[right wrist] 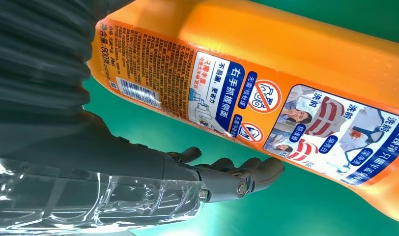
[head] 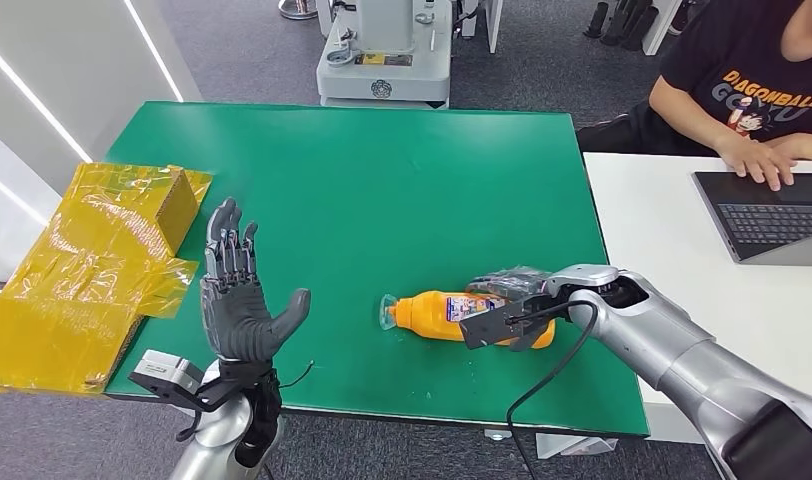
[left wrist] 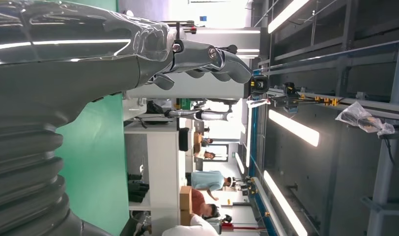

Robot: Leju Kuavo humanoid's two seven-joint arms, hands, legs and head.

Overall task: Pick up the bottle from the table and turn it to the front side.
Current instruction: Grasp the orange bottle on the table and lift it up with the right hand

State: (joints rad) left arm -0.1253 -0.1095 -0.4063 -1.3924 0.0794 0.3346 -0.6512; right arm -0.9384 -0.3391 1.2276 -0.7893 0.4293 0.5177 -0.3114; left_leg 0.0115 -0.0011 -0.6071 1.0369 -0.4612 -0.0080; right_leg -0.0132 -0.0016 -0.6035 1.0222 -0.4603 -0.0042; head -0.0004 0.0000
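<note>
An orange detergent bottle (head: 437, 315) lies on its side on the green table (head: 382, 180), its clear cap pointing left and its printed back label facing up. My right hand (head: 517, 282) reaches over the bottle's base end, with dark fingers on its far side. In the right wrist view the fingers (right wrist: 227, 177) stretch alongside the bottle (right wrist: 286, 73) with a strip of green between them, so nothing is gripped. My left hand (head: 237, 300) is raised near the table's front left edge, well clear of the bottle, with its fingers (left wrist: 212, 59) spread and nothing in it.
A cardboard box wrapped in yellow tape (head: 92, 260) lies at the table's left edge. On the right stands a white table (head: 662, 230) with a laptop (head: 772, 215), where a seated person (head: 752, 90) types. A grey machine (head: 387, 50) stands behind the green table.
</note>
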